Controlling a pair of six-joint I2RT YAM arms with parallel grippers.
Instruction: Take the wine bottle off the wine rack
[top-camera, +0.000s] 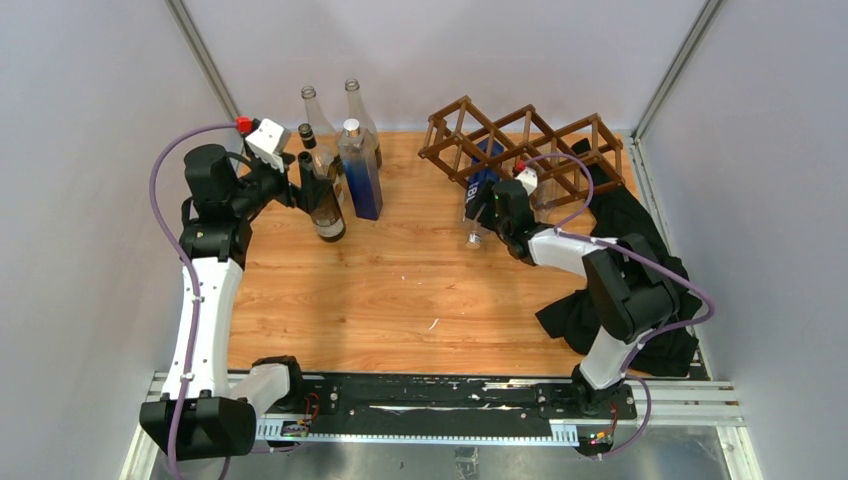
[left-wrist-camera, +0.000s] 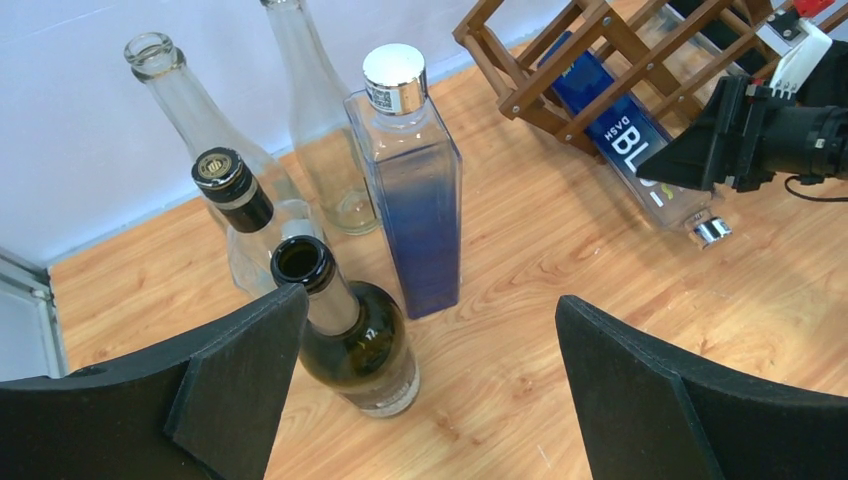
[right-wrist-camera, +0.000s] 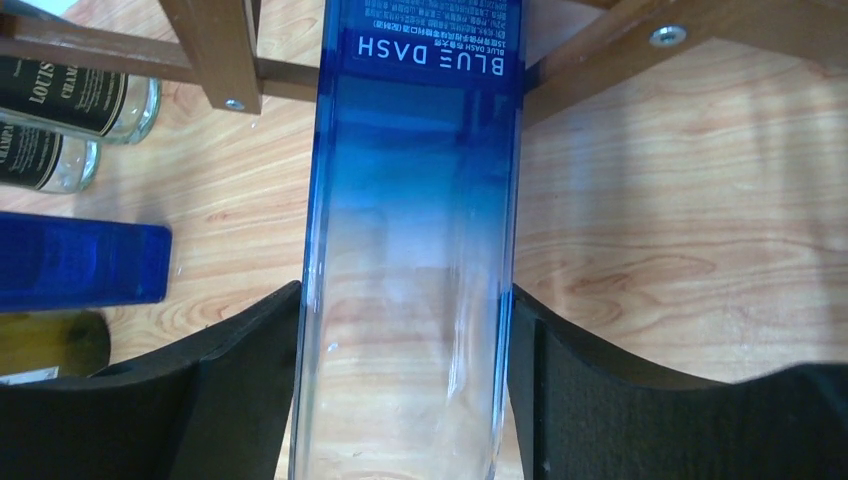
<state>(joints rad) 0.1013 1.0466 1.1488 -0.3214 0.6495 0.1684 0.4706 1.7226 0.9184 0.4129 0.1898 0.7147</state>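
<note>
At the far left of the desk, the left arm reaches toward a cluster of upright bottles, and the left jaws are released, spread wide with nothing between them; one black finger sits just beside the neck of a dark green bottle whose mouth is uncapped. Behind that one stands a clear bottle with a black cap, and further back, close to the wall, are two tall clear bottles. Just right of the green bottle stands a square blue-tinted bottle with a silver cap. To the right of the cluster lies a bare stretch of wood. Next comes the wine rack, a brown lattice of diamond cells at the far right of the desk. The wine bottle, blue fading to clear and lettered BLUE DASH, lies slanted through a cell at the rack's left end, with its silver-capped neck sticking out on the near side, low over the wood. The right jaws are grasping this bottle on its clear part just outside the rack, and a black finger lies against each flat side in the right wrist view. Further right, a black cloth is heaped beside and behind the right arm.
</note>
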